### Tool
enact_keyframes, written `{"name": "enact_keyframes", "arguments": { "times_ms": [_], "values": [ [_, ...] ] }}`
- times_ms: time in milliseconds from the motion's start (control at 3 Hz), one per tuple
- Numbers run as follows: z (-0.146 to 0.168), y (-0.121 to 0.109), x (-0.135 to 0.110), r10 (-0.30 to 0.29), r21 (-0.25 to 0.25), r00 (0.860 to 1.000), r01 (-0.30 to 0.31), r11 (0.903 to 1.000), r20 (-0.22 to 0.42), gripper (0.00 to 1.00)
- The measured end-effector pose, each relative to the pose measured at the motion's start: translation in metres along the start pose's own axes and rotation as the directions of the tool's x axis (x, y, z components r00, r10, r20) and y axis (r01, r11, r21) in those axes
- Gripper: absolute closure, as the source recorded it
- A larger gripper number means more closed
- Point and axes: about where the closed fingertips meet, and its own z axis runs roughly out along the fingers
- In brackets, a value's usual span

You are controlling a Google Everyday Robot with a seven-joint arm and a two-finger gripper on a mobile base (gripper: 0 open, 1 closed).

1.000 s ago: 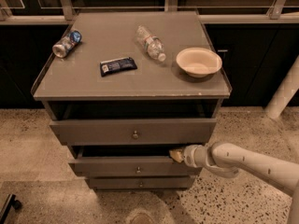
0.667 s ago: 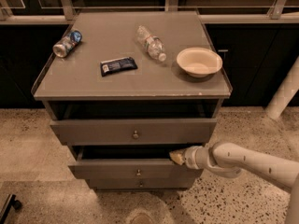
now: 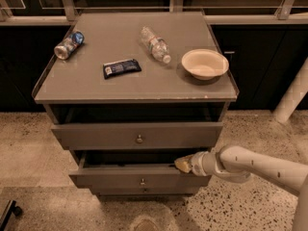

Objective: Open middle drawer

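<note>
The grey cabinet [image 3: 134,88] has three drawers. The middle drawer [image 3: 106,177], with a shallow flat front and a small round knob [image 3: 142,182], stands pulled out past the drawer above, with a dark gap showing behind its front. My gripper [image 3: 182,164] is on the end of the white arm [image 3: 255,165] that comes in from the right. It sits at the top edge of the middle drawer's front, right of the knob. The taller top drawer [image 3: 96,136] is also partly out. Only a thin strip of the bottom drawer [image 3: 144,191] shows.
On the cabinet top lie a crushed can [image 3: 68,44], a dark snack packet [image 3: 121,68], a plastic bottle [image 3: 155,44] and a white bowl [image 3: 204,63]. Dark cabinets stand behind. A white post [image 3: 293,93] stands at the right. The floor is speckled.
The middle drawer has slid a little further out toward the camera, and my gripper has moved with its top edge. The rest is unchanged.
</note>
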Motion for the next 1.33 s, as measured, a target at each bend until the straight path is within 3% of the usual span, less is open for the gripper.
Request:
{"name": "enact_keyframes", "arguments": {
  "times_ms": [333, 1000, 1333],
  "values": [
    [0.000, 0.000, 0.000, 0.000, 0.000, 1.000, 0.000, 1.0000, 0.000, 1.00],
    [0.012, -0.014, -0.016, -0.020, 0.060, 1.000, 0.020, 0.9980, 0.005, 1.00],
    [0.023, -0.013, -0.008, -0.040, 0.041, 0.999, 0.041, 0.9983, -0.032, 1.00]
  ]
}}
